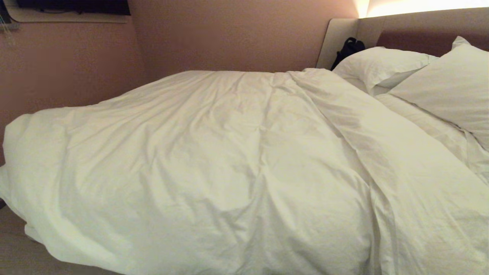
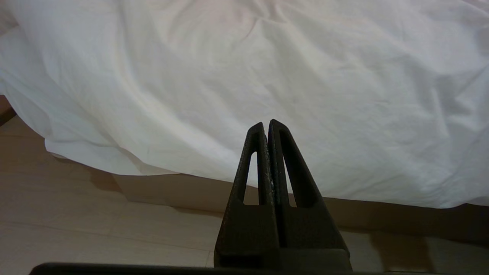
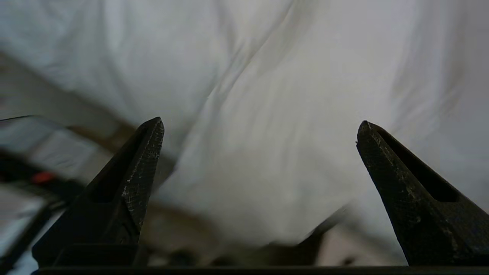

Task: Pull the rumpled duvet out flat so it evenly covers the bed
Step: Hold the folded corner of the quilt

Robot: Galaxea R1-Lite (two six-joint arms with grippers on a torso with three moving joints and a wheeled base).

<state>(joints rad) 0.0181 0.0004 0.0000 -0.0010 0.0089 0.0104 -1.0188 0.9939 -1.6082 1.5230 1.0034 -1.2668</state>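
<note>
The white duvet (image 1: 229, 168) lies wrinkled over most of the bed, with a folded band running from its far edge toward the near right. Its near edge hangs over the side of the bed (image 2: 382, 217). The padded headboard (image 1: 416, 30) shows at the far right. Neither arm appears in the head view. My left gripper (image 2: 266, 124) is shut and empty, held low in front of the hanging duvet (image 2: 244, 76). My right gripper (image 3: 259, 126) is wide open with nothing between its fingers, facing a hanging fold of the duvet (image 3: 267, 152).
Two white pillows (image 1: 382, 65) (image 1: 450, 88) rest at the headboard, with a black object (image 1: 348, 47) behind them. A pinkish wall (image 1: 214, 34) runs along the bed's far side. Light wooden floor (image 2: 95, 229) lies under the duvet's edge.
</note>
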